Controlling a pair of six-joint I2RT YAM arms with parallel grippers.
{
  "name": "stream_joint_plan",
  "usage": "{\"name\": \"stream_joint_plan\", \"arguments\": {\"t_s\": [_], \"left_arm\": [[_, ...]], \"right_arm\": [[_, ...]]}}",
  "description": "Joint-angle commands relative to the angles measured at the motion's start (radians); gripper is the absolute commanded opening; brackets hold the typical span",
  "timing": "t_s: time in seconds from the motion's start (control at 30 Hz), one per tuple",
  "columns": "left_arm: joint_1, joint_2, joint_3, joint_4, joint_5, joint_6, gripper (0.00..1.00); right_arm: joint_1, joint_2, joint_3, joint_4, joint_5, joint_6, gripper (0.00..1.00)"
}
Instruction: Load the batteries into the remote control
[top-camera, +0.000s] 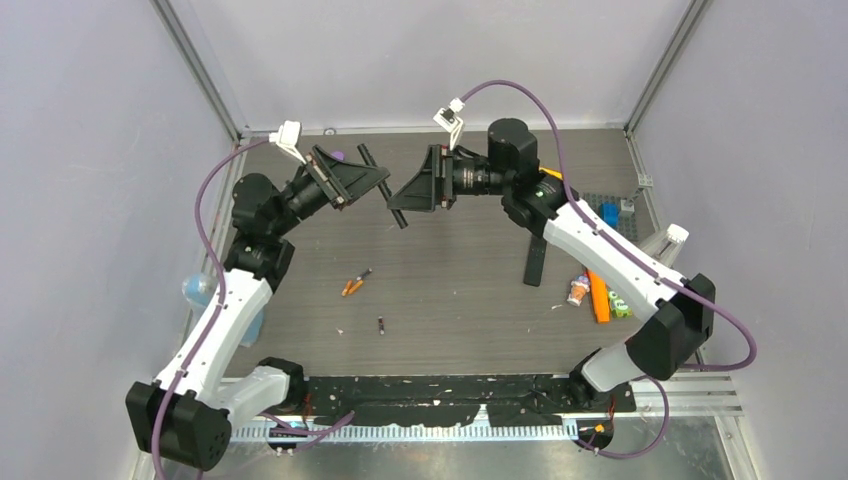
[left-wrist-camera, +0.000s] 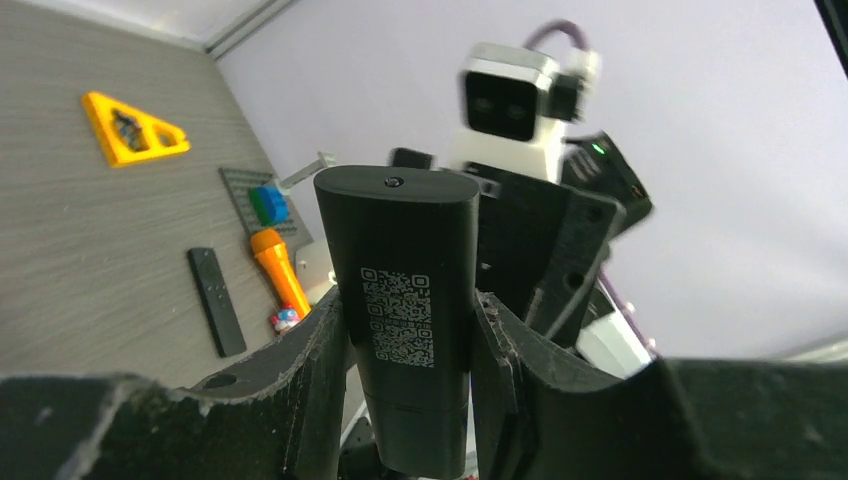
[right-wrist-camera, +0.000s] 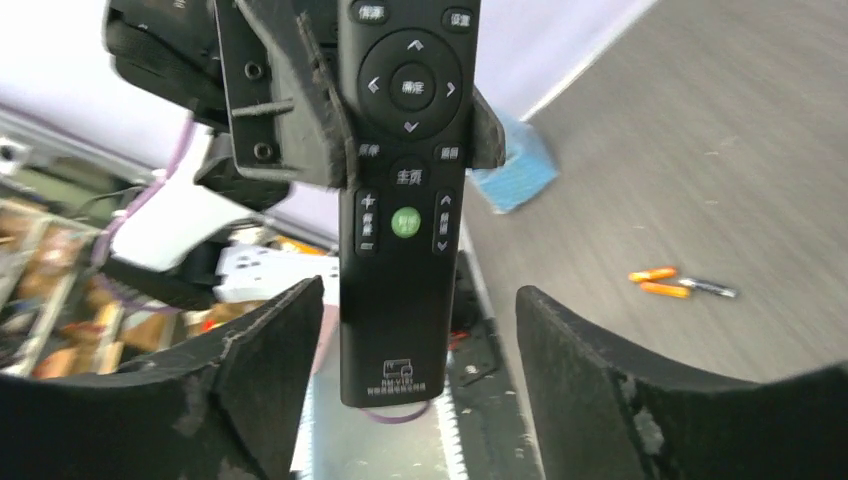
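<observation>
- Black plastic remote control (right-wrist-camera: 405, 200) is held in the air above the far middle of the grey wood-grain table (top-camera: 450, 290), between the two arms.
- From the left side, the left gripper (left-wrist-camera: 408, 330) clamps the remote across its width. Both fingers press its sides, and a QR-code label on its back faces the left wrist camera.
- From the right side, the right gripper (right-wrist-camera: 420, 295) faces the remote's button side. Its jaws are spread wide on either side of the lower end, and neither pad visibly touches it.
- Two small orange batteries (top-camera: 351, 287) lie side by side on the table, nearer than the grippers and left of centre. A thin dark battery (top-camera: 363, 272) lies just beside them.
- Nearer still, well apart from that group, lies a lone dark grey battery (top-camera: 381, 325).
- On the right of the table rests a second black remote (top-camera: 536, 262), with a long thick orange stick (top-camera: 598, 298) beyond it to the right.
</observation>
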Motion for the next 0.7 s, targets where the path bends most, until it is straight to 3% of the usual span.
{"name": "stream_joint_plan", "arguments": {"t_s": [0.0,0.1,0.3,0.53,0.67], "left_arm": [[-0.001,-0.061,0.072,-0.29,-0.182,-0.021,0.0],[-0.002,-0.074,0.1,-0.452,-0.264,-0.032,0.0],[-0.003,-0.084,0.159,-0.604,-0.327,-0.064,0.0],[-0.003,-0.096,0.175,-0.669,-0.343,-0.094,0.0],[-0.002,-0.101,0.156,-0.667,-0.343,-0.113,0.0]], "right_arm": [[0.044,-0.15,0.011,-0.107,0.291,-0.259,0.79],[0.156,-0.212,0.003,-0.134,0.559,-0.375,0.89],[0.316,-0.222,-0.044,-0.113,0.888,-0.574,0.91],[0.373,-0.124,0.015,-0.169,0.997,-0.616,0.77],[0.389,-0.093,0.032,-0.165,0.982,-0.623,0.71]]}}
